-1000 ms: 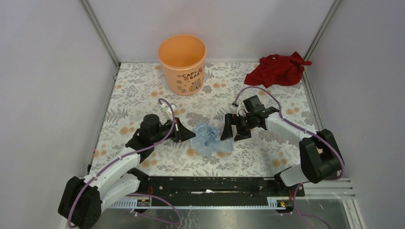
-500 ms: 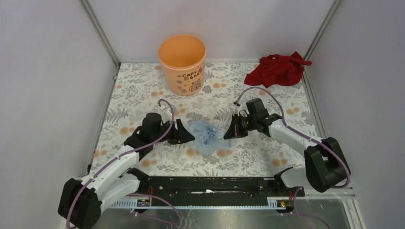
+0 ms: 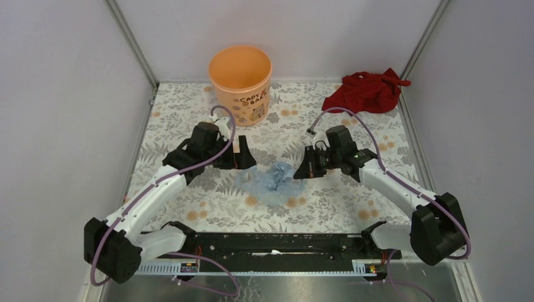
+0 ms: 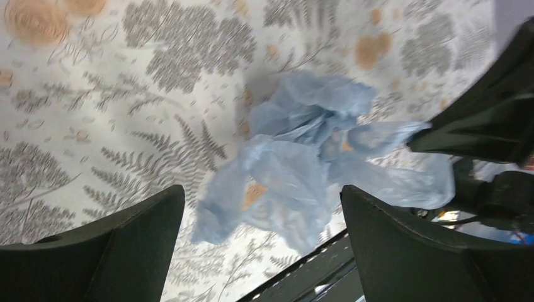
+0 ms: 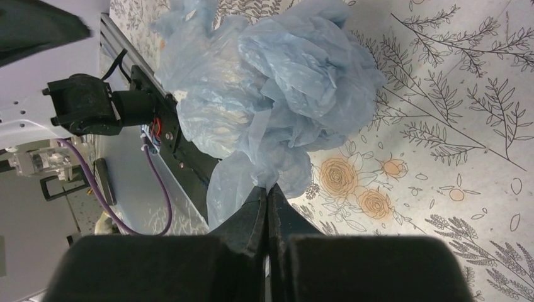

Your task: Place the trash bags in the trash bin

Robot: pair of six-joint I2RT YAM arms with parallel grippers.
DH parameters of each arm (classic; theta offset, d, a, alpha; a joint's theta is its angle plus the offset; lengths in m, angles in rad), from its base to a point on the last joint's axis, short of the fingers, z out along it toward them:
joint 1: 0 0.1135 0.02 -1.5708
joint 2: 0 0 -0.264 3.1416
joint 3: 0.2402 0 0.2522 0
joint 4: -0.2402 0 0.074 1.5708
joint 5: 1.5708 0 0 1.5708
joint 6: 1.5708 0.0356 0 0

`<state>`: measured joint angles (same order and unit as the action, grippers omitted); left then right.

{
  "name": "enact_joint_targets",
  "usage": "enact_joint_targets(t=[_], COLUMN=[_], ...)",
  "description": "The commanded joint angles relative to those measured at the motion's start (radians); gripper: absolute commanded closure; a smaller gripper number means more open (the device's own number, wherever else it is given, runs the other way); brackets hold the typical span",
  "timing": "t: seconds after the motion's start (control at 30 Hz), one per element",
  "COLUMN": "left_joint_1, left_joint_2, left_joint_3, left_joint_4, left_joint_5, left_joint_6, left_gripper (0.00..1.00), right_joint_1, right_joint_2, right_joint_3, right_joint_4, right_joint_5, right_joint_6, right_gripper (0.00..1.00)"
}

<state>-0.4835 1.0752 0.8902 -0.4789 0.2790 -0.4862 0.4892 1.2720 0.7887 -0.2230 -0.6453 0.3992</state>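
Note:
A crumpled pale blue trash bag (image 3: 269,183) hangs just above the flowered table between the two arms. My right gripper (image 3: 301,170) is shut on the bag's right edge; in the right wrist view the film (image 5: 271,94) is pinched at the tips of the closed fingers (image 5: 267,192). My left gripper (image 3: 244,156) stands open above and left of the bag, holding nothing. The bag (image 4: 302,163) shows beyond its spread jaws in the left wrist view. The orange trash bin (image 3: 240,85) stands upright at the back of the table, lettering facing me.
A dark red cloth (image 3: 366,92) lies bunched at the back right corner. Grey walls close the table (image 3: 189,119) on the left, right and back. A black rail (image 3: 277,242) runs along the near edge between the arm bases.
The left gripper opened, let go of the bag and drew back and away. The right gripper closed on the bag's right edge and moved slightly back with it.

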Motion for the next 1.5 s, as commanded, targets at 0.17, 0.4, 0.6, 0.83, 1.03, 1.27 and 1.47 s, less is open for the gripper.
enact_joint_targets(t=[0.17, 0.4, 0.6, 0.83, 1.03, 1.27, 1.47], left_joint_1=[0.016, 0.045, 0.046, 0.042, -0.018, -0.208, -0.506], left_joint_2=[0.094, 0.045, 0.067, 0.041, 0.052, 0.199, 0.049], left_joint_3=[-0.043, -0.261, -0.307, -0.316, -0.231, 0.241, 0.610], left_joint_4=[-0.084, 0.215, 0.284, 0.367, 0.331, 0.164, 0.267], left_joint_5=[0.025, 0.351, 0.315, 0.333, 0.177, -0.198, -0.479], left_joint_6=[0.097, -0.088, -0.140, -0.172, -0.154, -0.034, 0.165], left_gripper=[0.01, 0.01, 0.33, 0.91, 1.00, 1.00, 1.00], right_joint_1=[0.010, 0.010, 0.010, 0.010, 0.011, -0.099, -0.055], right_joint_2=[-0.037, -0.061, -0.071, -0.073, -0.040, 0.104, -0.121], right_joint_3=[0.043, 0.017, -0.007, -0.022, 0.038, 0.470, 0.945], right_joint_4=[-0.052, -0.047, -0.054, -0.074, -0.173, -0.446, -0.407], right_joint_5=[-0.003, 0.004, 0.014, 0.091, 0.276, 0.470, 0.492], right_joint_6=[-0.066, -0.057, -0.060, -0.020, 0.045, 0.065, -0.026], right_gripper=[1.00, 1.00, 1.00, 1.00, 1.00, 1.00, 1.00])
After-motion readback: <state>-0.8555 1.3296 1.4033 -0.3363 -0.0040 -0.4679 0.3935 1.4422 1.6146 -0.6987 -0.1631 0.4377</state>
